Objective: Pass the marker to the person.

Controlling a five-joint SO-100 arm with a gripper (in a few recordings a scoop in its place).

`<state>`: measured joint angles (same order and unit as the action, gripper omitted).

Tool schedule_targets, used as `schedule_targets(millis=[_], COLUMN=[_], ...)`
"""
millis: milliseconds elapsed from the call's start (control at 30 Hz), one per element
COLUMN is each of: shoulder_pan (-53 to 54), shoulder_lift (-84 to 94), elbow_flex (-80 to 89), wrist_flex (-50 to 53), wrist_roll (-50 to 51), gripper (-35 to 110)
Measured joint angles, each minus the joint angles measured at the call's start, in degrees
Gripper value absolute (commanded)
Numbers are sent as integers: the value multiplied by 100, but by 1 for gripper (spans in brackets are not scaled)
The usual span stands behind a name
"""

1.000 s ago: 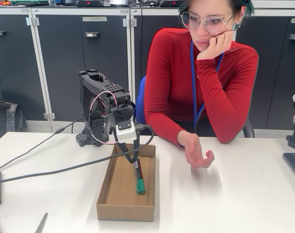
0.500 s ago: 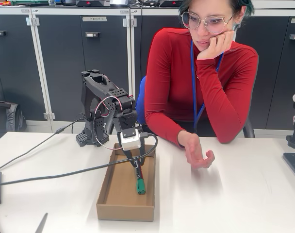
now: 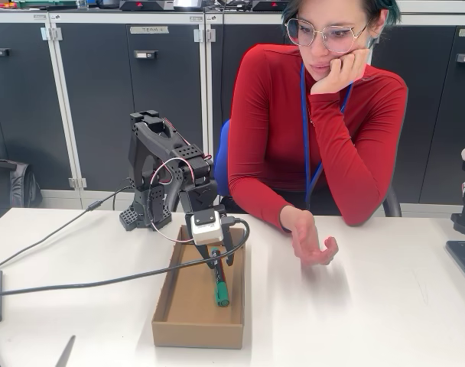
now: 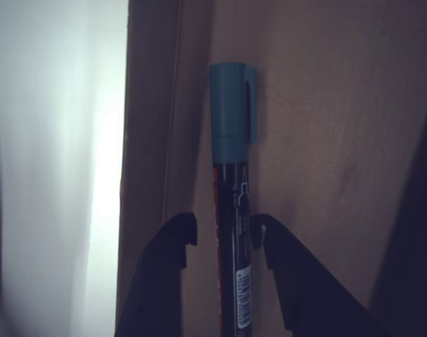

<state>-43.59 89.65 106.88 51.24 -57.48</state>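
We logged the marker [image 4: 230, 210] lying in the cardboard box [image 3: 179, 306], close along the box's right wall in the fixed view, green cap toward the box's near end. The gripper [image 4: 224, 235] was lowered into the box over the marker [image 3: 219, 283], its jaws parted a little wider than the barrel, one finger [image 4: 173, 246] on each side. We could not tell whether the pads touched it. The person [image 3: 309, 130] sat behind the table [image 3: 370, 306], right of the box, one hand [image 3: 313, 243] held palm-up above the tabletop, well apart from the box.
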Motion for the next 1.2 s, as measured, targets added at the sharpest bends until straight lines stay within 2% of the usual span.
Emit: schedule_targets(millis=[667, 800, 1200], shoulder_pan=[606, 606, 589], shoulder_lift=[-1204, -1230, -1266], elbow_flex=[-686, -694, -914], wrist_flex=[-185, -202, -176], wrist_roll=[44, 44, 167], gripper=[16, -5, -5])
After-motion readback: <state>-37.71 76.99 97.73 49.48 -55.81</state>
